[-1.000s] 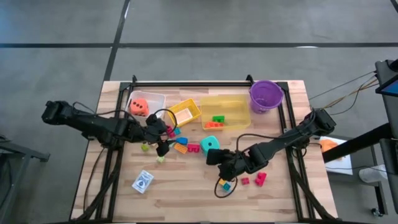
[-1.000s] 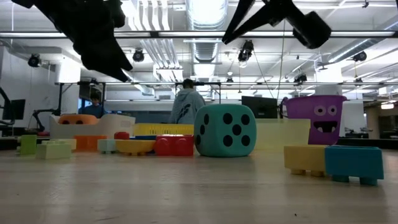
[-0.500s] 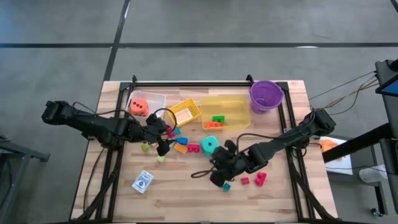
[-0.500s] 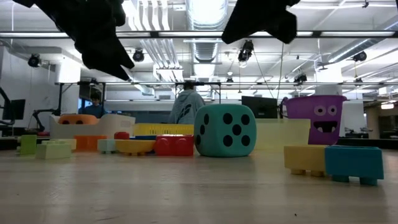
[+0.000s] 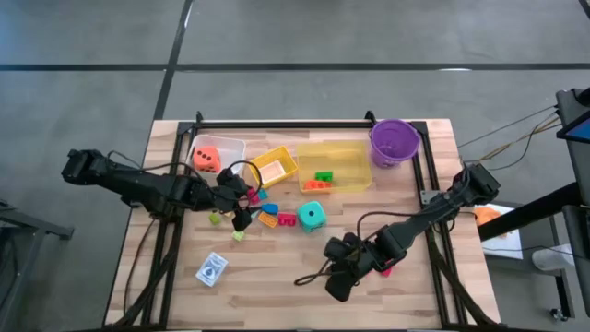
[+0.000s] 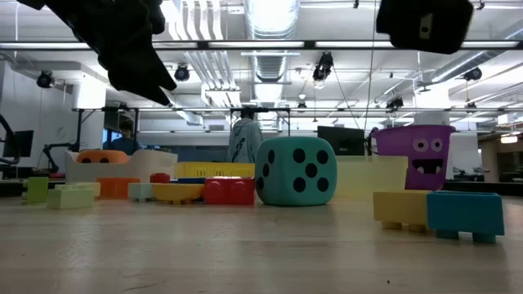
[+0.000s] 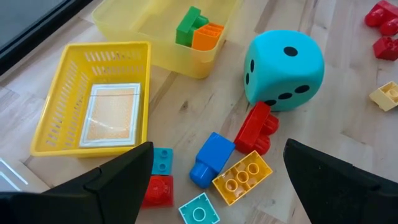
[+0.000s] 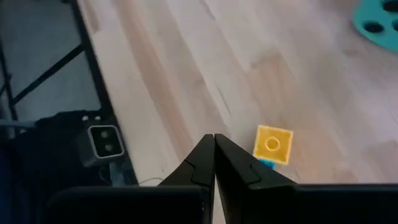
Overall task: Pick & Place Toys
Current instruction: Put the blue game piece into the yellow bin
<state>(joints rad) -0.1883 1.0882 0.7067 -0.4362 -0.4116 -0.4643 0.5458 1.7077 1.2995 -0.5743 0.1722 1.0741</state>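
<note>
Lying scattered across the middle of the wooden tabletop, the small bright plastic bricks cluster just beside the teal dotted die, with a red brick touching its base and a blue brick and a yellow studded brick close by. A green brick and an orange brick sit inside the clear yellow plastic bin, the orange dotted die rests in the clear bin, and the small blue-white card box lies apart near the front. The left pincer hangs over the brick cluster with fingers spread, holding nothing. The right pincer is pressed together and empty, low over bare wood near a small yellow brick beside a blue one. The purple bucket stands at the far corner.
</note>
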